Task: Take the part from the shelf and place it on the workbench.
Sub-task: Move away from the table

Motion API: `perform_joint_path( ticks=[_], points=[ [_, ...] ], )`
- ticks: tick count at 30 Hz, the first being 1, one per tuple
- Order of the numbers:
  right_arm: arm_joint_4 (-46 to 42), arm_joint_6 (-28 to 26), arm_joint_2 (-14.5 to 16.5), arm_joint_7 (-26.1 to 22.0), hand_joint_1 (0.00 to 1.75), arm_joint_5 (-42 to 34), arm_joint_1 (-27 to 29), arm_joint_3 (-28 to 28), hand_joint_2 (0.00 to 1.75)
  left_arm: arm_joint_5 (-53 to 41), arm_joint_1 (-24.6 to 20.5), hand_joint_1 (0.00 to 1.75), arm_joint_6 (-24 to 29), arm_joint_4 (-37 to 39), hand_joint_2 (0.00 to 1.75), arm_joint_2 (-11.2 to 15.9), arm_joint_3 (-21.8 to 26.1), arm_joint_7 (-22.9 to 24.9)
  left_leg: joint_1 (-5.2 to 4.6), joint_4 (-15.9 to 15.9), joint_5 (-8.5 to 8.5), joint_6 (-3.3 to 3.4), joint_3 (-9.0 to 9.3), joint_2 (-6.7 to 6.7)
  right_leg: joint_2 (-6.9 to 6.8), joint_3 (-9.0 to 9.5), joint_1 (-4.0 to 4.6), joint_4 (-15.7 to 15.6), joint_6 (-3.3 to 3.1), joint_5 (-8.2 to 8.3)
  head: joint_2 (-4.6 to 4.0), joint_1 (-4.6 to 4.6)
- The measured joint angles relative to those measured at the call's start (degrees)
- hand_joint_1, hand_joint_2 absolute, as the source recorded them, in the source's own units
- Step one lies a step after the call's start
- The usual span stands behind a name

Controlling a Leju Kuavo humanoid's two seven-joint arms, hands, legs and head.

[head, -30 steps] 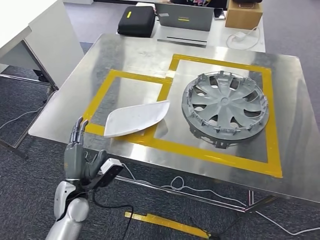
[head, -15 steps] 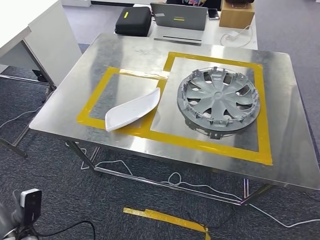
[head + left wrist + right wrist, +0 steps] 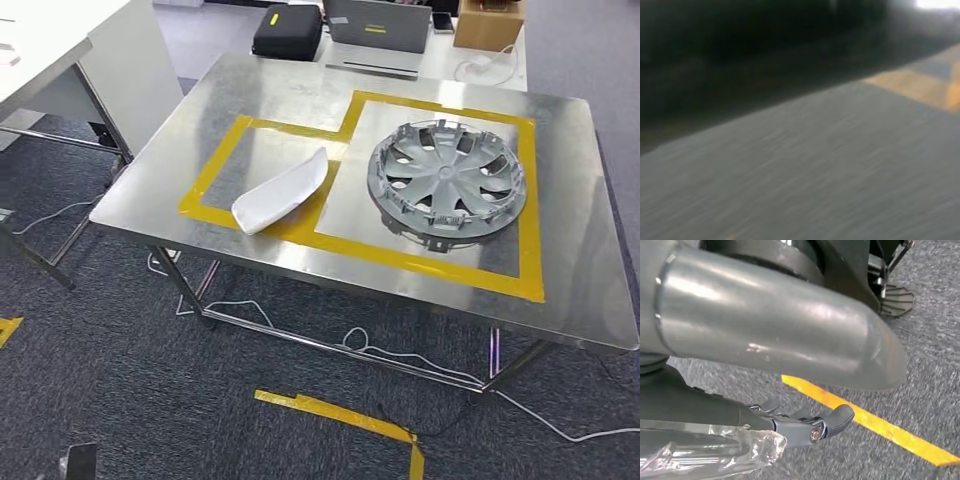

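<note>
Here the white part [image 3: 281,191] lies on the steel workbench [image 3: 226,110], across the near-right corner of the smaller yellow-taped square [image 3: 219,160], well apart from both hands. A grey wheel cover [image 3: 445,182] sits in the bigger square beside it. The right hand [image 3: 806,427] hangs over grey carpet [image 3: 926,340] with fingers [image 3: 838,417] straight, holding nothing. The left wrist view is blurred, so I cannot tell that hand's state.

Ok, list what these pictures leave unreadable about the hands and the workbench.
- Left hand: the left wrist view is motion-blurred, just grey carpet and a smear of yellow tape; whether it holds anything cannot be told.
- Right hand: in the right wrist view, dark fingers extended with nothing visible between them; the rest is hidden.
- Workbench: head view, the wheel cover hides the surface beneath it; the white part lies on yellow tape.
</note>
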Motion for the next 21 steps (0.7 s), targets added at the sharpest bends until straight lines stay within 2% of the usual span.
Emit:
perform_joint_path(
  ticks=[1, 2, 3, 5, 6, 7, 8, 9, 10, 11, 12, 13, 15, 16, 17, 18, 19, 20, 21],
  points=[
    [0.0, 0.1, 0.0, 0.0, 0.00, 0.1, 0.0, 0.0, 0.00, -0.1, 0.1, 0.00, -1.1, 1.8, 0.00, -0.1, 0.4, 3.9, 0.09, 0.4, -0.53, -0.27, -0.32, -0.13, -0.70, -0.37, -0.08, 0.0, -0.43, 0.38, 0.00, 0.00],
    [0.0, 0.1, 0.0, 0.0, 0.00, 0.3, -0.1, 0.0, 0.00, -0.2, 0.2, 0.00, -2.0, 3.2, 0.00, -0.3, 0.7, 7.0, 0.23, 1.6, -2.16, -0.57, -0.85, 0.04, -1.42, -0.82, -0.17, 0.0, -0.92, 0.86, 0.00, -0.16],
    [0.0, 0.0, 0.0, 0.1, 0.00, 0.6, -0.1, -0.1, 0.00, -0.4, 0.3, 0.00, -2.8, 4.6, 0.00, -0.6, 0.9, 9.1, 0.43, 3.9, -4.80, -0.88, -1.65, 0.44, -2.23, -1.42, -0.27, -0.1, -1.33, 1.45, 0.00, -0.37],
    [0.0, -0.2, 0.0, 0.2, 0.00, 1.8, -0.2, 0.0, 0.00, -0.5, 0.3, 0.00, -4.1, 6.3, 0.00, -1.0, 1.2, 10.5, 0.99, 11.2, -10.71, -1.63, -3.46, 1.31, -3.85, -2.80, -0.13, 0.0, -1.63, 2.51, 0.00, -0.80],
    [0.0, -0.4, 0.0, 0.1, 0.00, 2.3, -0.3, 0.1, 0.00, -0.6, 0.2, 0.00, -4.8, 6.9, 0.00, -1.1, 1.4, 10.6, 1.27, 14.6, -12.07, -2.01, -3.94, 1.50, -4.70, -3.53, -0.09, 0.2, -1.57, 3.00, 0.00, -0.86],
    [0.0, -0.6, 0.0, -0.2, 0.00, 2.6, -0.4, 0.2, 0.00, -0.9, 0.2, 0.00, -5.5, 7.4, 0.00, -1.0, 1.5, 10.7, 1.52, 16.8, -11.98, -2.34, -3.78, 1.63, -5.47, -4.20, -0.09, 0.4, -1.47, 3.45, 0.00, -0.86],
    [0.0, -0.8, 0.0, -0.6, 0.00, 2.6, -0.6, 0.2, 0.00, -1.2, 0.1, 0.00, -6.2, 7.8, 0.00, -0.8, 1.5, 10.7, 1.76, 17.0, -10.72, -2.64, -2.77, 1.80, -6.15, -4.96, -0.15, 0.7, -1.32, 3.85, 0.00, -0.87],
    [0.0, -1.0, 0.0, -1.1, 0.00, 2.6, -0.9, 0.3, 0.00, -1.6, 0.1, 0.00, -6.7, 8.1, 0.00, -0.6, 1.5, 10.7, 1.98, 15.1, -8.97, -2.88, -0.82, 2.14, -6.73, -5.72, -0.23, 1.2, -1.15, 4.18, 0.00, -0.89],
    [0.0, -1.2, 0.0, -1.5, 0.00, 2.4, -1.1, 0.2, 0.00, -2.0, 0.1, 0.00, -7.1, 8.3, 0.00, -0.4, 1.5, 10.6, 2.16, 11.6, -7.63, -3.05, 1.97, 3.05, -7.27, -6.41, -0.29, 1.7, -0.95, 4.43, 0.00, -0.91],
    [0.0, -1.3, 0.0, -1.7, 0.00, 2.3, -1.3, 0.2, 0.00, -2.3, -0.1, 0.00, -7.3, 8.5, 0.00, -0.2, 1.5, 10.5, 2.14, 7.5, -7.12, -3.11, 4.86, 4.11, -7.78, -7.10, -0.28, 2.3, -0.72, 4.57, 0.00, -0.96],
    [0.0, -1.4, -0.1, -1.9, 0.00, 2.2, -1.4, 0.2, 0.00, -2.5, -0.2, 0.00, -7.6, 8.6, 0.00, -0.1, 1.5, 10.2, 2.03, 4.0, -7.30, -2.87, 7.09, 5.03, -8.31, -7.61, -0.23, 2.8, -0.43, 4.73, 0.00, -0.96],
    [0.0, -1.6, -0.1, -2.1, 0.00, 2.0, -1.5, 0.2, 0.00, -2.7, -0.4, 0.00, -7.8, 8.7, 0.00, 0.1, 1.5, 9.7, 1.84, 1.7, -7.84, -2.57, 8.40, 5.63, -8.85, -7.98, -0.16, 3.2, -0.09, 4.92, 0.00, -0.99],
    [0.0, -1.8, 0.0, -2.2, 0.00, 1.5, -1.7, 0.1, 0.00, -3.1, -0.5, 0.00, -8.3, 9.0, 0.00, 0.3, 1.5, 7.9, 1.58, 0.4, -8.39, -1.58, 8.31, 5.12, -9.88, -8.53, -0.13, 3.6, 0.68, 5.44, 0.00, -0.97],
    [0.0, -2.0, 0.0, -2.3, 0.00, 1.1, -1.8, 0.0, 0.00, -3.2, -0.5, 0.00, -8.5, 9.1, 0.00, 0.4, 1.5, 7.0, 1.61, 0.2, -8.15, -1.07, 7.90, 4.72, -9.55, -8.87, -0.20, 3.9, 1.06, 5.13, 0.00, -0.95],
    [0.0, -2.2, 0.1, -2.3, 0.00, 0.8, -1.8, -0.1, 0.00, -3.4, -0.5, 0.00, -8.6, 9.2, 0.00, 0.5, 1.4, 6.3, 1.66, 0.1, -7.76, -0.46, 7.40, 4.30, -8.54, -9.42, -0.28, 4.9, 1.36, 3.94, 0.00, -0.90],
    [0.0, -2.4, 0.1, -2.3, 0.00, 0.5, -1.7, -0.2, 0.00, -3.5, -0.6, 0.00, -8.7, 9.3, 0.00, 0.6, 1.4, 5.8, 1.66, 0.0, -7.17, 0.11, 6.85, 3.87, -7.12, -10.21, -0.36, 6.9, 1.56, 1.89, 0.00, -0.82],
    [0.0, -2.5, 0.1, -2.3, 0.00, 0.3, -1.6, -0.4, 0.00, -3.5, -0.8, 0.00, -8.7, 9.4, 0.00, 0.6, 1.4, 5.6, 1.58, 0.0, -6.56, 0.52, 6.20, 3.42, -5.48, -11.32, -0.43, 10.1, 1.68, -0.84, 0.00, -0.75],
    [0.0, -2.7, 0.2, -2.3, 0.00, 0.2, -1.5, -0.5, 0.00, -3.5, -1.0, 0.00, -8.8, 9.4, 0.00, 0.6, 1.4, 5.6, 1.38, 0.1, -5.92, 0.81, 5.43, 2.87, -4.44, -12.48, -0.43, 14.0, 1.63, -3.42, 0.00, -0.71],
    [0.0, -2.8, 0.2, -2.3, 0.00, 0.0, -1.5, -0.6, 0.00, -3.5, -1.1, 0.00, -8.7, 9.5, 0.00, 0.6, 1.4, 5.8, 1.13, 0.1, -5.27, 0.98, 4.63, 2.30, -3.95, -13.37, -0.39, 17.5, 1.53, -5.09, 0.00, -0.69]
  ],
)
